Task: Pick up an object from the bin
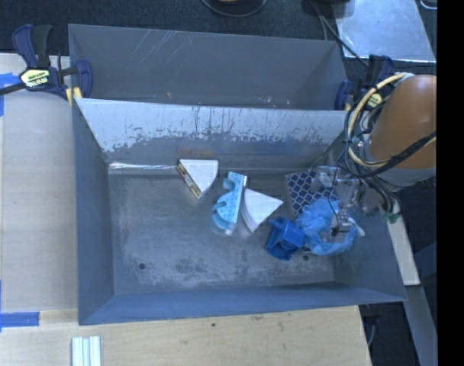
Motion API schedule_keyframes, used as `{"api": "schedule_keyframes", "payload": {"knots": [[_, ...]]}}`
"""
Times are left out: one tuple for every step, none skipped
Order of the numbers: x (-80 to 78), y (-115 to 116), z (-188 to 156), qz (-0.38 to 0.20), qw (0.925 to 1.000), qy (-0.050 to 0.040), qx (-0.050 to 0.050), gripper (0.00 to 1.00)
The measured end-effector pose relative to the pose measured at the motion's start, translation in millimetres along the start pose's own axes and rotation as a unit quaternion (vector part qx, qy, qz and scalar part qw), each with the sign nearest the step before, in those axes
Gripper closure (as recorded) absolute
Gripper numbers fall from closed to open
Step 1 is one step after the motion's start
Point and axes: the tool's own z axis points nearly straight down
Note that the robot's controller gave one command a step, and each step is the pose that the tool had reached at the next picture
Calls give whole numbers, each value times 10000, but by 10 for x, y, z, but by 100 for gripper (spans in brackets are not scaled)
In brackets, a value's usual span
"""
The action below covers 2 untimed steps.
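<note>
My gripper [339,221] is low at the right end of the bin, down on a crumpled light-blue soft thing [317,226] that lies against the right wall. A dark blue blocky piece [282,237] touches that soft thing on its left. Just behind the gripper, a flat piece with a blue and white lattice pattern [301,185] leans by the back right corner.
Toward the middle lie a white wedge [259,207], a light-blue moulded piece [230,202] and another white wedge with a brown edge [198,175]. The arm with its orange cover and cables hangs over the right rim.
</note>
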Motion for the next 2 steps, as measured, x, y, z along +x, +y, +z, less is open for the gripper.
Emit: {"api": "schedule_keyframes", "payload": {"knots": [[-15,7,-47,-16,10000,-38,5,0],[517,55,766,-1050,9945,-9,-1,0]]}}
